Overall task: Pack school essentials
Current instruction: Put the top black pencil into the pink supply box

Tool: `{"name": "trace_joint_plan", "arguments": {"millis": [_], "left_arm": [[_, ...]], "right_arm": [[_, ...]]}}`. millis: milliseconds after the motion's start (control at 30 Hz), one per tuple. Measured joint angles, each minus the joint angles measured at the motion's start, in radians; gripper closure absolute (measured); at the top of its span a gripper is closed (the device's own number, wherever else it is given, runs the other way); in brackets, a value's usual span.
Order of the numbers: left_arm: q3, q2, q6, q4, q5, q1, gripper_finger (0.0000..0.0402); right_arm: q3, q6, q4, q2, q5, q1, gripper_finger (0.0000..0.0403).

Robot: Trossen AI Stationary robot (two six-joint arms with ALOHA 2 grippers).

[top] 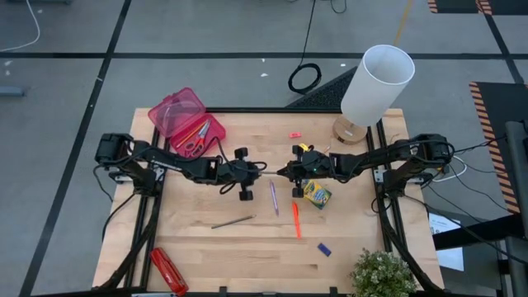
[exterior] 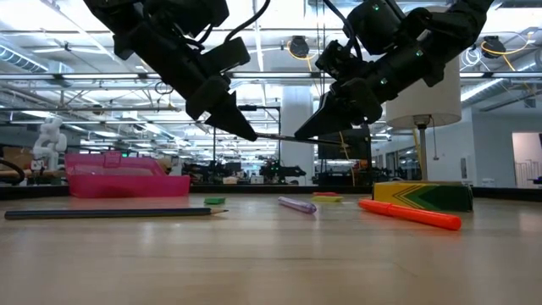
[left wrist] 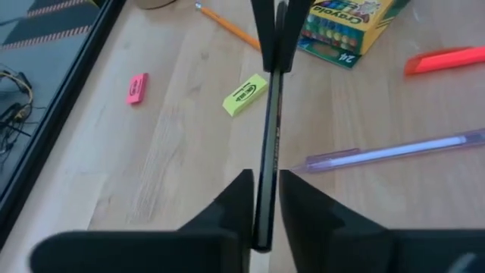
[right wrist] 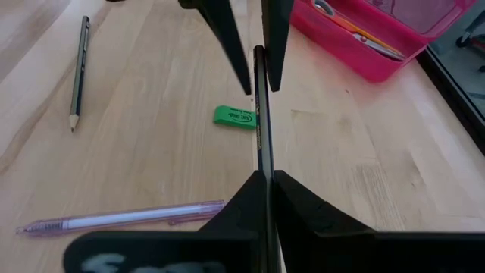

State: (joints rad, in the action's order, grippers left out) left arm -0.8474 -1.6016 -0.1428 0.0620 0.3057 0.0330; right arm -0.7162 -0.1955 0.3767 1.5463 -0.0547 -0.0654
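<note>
Dark pen (exterior: 275, 135) hangs above mid-bench, pinched at each end by the left end effector (exterior: 247, 132) and right end effector (exterior: 301, 135). One should release before the other carries it to the pink case (top: 186, 122).

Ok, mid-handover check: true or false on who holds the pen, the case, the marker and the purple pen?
1. The left gripper and right gripper both have fingers shut on one dark pen above the table. True.
2. The pink case is shut. False: it lies open, with scissors inside.
3. The orange marker is in the case. False: it lies on the table by the crayon box.
4. The purple pen lies on the table. True.
</note>
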Motion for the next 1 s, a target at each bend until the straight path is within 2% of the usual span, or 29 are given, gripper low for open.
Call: {"name": "trace_joint_plan", "arguments": {"millis": [200,367,467,600,767,867,1000], "left_arm": [[0.0,0.0,-0.01,-0.002,-0.008,0.001,0.038],[0.0,0.0,-0.005,-0.014,-0.006,0.001,0.0371],[0.0,0.0,-0.003,-0.031,0.003,-0.001,0.0365],[0.0,0.001,-0.001,-0.064,0.014,-0.004,0.0375],[0.0,0.014,0.039,-0.153,0.016,-0.028,0.0379],[-0.002,0.039,0.085,-0.176,0.018,-0.039,0.0371],[-0.003,0.111,0.129,-0.248,0.03,-0.041,0.0372]], "right_arm": [[0.0,0.003,0.0,0.0,-0.004,-0.001,0.0389],[0.0,0.003,0.001,0.0,-0.01,-0.001,0.0373],[0.0,0.004,0.003,0.0,-0.025,0.002,0.0342],[0.0,0.011,0.004,-0.023,-0.03,0.003,0.0287],[-0.001,0.027,-0.067,-0.11,-0.119,0.003,0.0222],[-0.001,0.027,-0.157,-0.185,-0.158,0.003,0.0197],[-0.001,0.028,-0.27,-0.282,-0.156,0.002,0.0186]]}}
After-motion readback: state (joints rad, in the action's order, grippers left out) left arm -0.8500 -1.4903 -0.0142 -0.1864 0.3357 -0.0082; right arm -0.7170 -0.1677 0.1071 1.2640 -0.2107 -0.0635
